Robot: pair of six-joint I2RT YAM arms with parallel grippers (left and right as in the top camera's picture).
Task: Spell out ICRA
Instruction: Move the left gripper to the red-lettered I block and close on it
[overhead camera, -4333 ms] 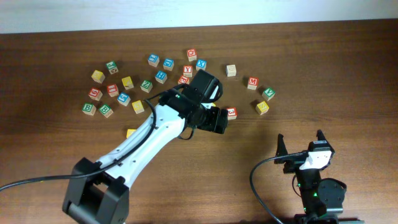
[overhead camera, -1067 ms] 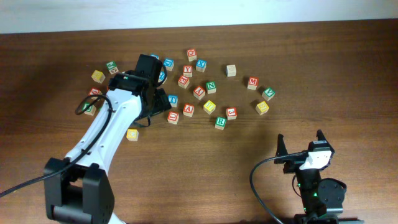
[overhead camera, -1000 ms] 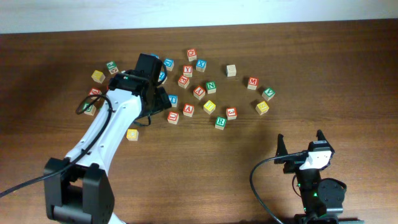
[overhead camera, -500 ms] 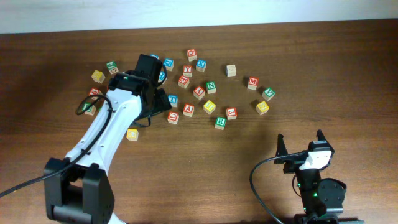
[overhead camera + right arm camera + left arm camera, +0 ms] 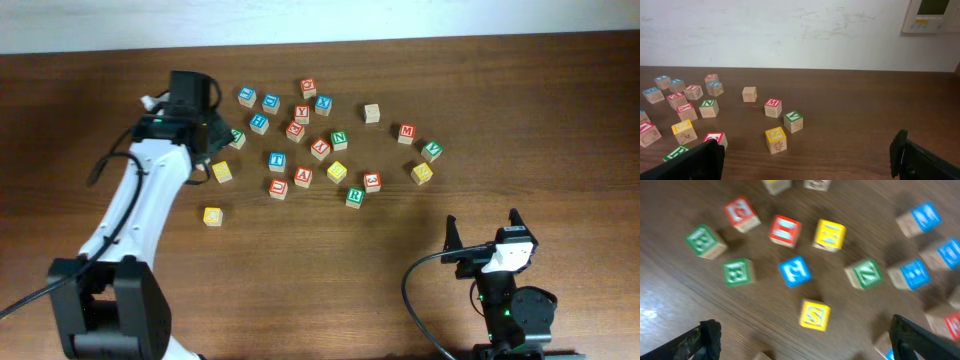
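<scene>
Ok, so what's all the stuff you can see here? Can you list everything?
Letter blocks: over twenty showing overhead, more hidden under the left arm; red, blue, green, yellow; scattered over the table's far middle.
Plain block: one, bare wood top, far side of the scatter.
Table: one, dark brown wood.
Wall: one, white, behind the table.
Wall panel: one, pale, top right of the right wrist view.
Cables: two, black, one along each arm.
Left gripper: one, black, open above the left-hand blocks.
Right gripper: one, black, open, near right, holding nothing.
</scene>
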